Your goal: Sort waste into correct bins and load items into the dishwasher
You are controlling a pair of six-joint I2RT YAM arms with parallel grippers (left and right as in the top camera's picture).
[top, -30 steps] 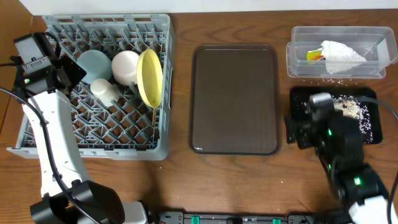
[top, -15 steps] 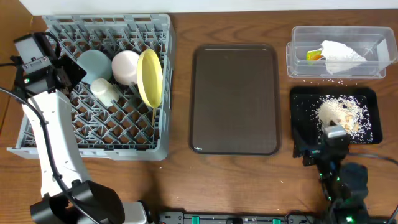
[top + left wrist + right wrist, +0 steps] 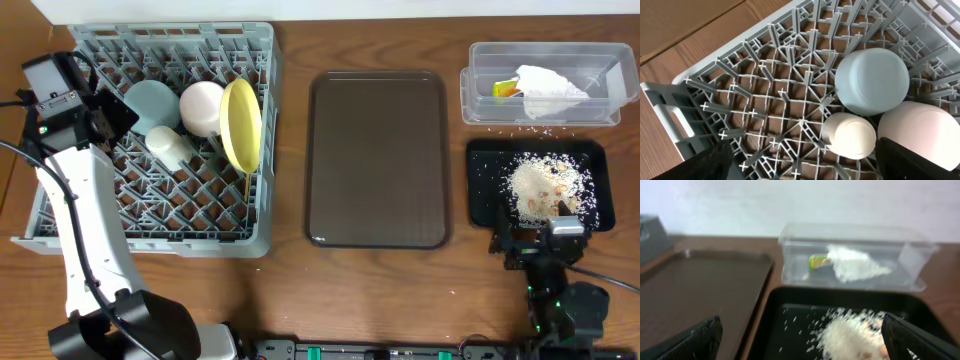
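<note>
Overhead: crumpled white printed wrapper (image 3: 548,90) lies in clear plastic tub (image 3: 475,95); beige rice crumbs (image 3: 545,185) in shallow black tray (image 3: 483,165). Left pincer (image 3: 802,155) and right pincer (image 3: 800,337) gape wide, empty. Judged: lift straight up, clear of rims.

Wrapper (image 3: 545,90) in tub (image 3: 468,95), crumbs (image 3: 545,185) in tray (image 3: 480,205)

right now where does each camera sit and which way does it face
overhead: above the table, facing down on dish rack, brown tray, clear tub, black tray; left arm, right arm show.
left wrist: over the rack, facing down at blue bowl, white cup, pink bowl; left pincer tips at bottom corners.
right wrist: low, facing across rice crumbs toward the wrapper; right pincer tips at bottom corners.
shared: overhead and right wrist both show the tub.
</note>
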